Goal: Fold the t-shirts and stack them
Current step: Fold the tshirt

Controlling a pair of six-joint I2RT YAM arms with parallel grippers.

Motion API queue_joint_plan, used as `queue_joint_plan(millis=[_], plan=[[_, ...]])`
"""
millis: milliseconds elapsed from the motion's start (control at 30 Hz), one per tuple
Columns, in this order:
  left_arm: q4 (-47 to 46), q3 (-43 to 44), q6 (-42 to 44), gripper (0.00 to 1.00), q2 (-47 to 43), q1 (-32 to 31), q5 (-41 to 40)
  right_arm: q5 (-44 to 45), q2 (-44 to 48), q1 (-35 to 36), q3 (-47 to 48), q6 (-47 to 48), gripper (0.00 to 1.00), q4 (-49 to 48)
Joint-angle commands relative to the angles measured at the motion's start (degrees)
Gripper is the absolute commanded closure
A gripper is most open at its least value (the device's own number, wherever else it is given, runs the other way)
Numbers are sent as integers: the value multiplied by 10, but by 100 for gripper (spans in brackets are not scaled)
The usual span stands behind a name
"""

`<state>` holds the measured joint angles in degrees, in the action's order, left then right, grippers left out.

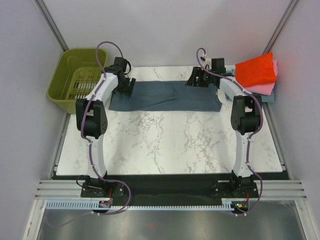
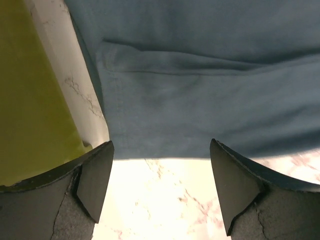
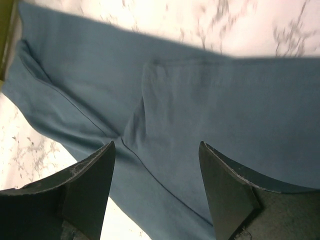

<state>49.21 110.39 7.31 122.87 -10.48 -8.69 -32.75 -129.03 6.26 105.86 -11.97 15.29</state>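
The slate blue-grey t-shirt is lying as a long strip across the upper middle of the top view, on the marble table. The left gripper is hovering at the strip's left end. In its wrist view the cloth's edge is sitting just beyond the wide-spread fingers, which are holding nothing. The right gripper is hanging over the right end, its fingers also spread wide and cloth filling the gap; contact cannot be told. At upper right, the red-orange t-shirt is resting on the pink t-shirt. The olive-green basket is sitting at upper left.
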Motion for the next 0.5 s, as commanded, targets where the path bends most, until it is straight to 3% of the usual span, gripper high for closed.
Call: queue_joint_plan(millis=[0, 233, 467], plan=[[-4, 34, -12, 15, 41, 20, 1, 6, -4, -2, -15, 13, 25, 18], [-11, 50, -1, 17, 96, 24, -15, 8, -20, -15, -31, 14, 24, 29], [5, 0, -8, 18, 96, 14, -38, 15, -43, -17, -35, 4, 24, 36]])
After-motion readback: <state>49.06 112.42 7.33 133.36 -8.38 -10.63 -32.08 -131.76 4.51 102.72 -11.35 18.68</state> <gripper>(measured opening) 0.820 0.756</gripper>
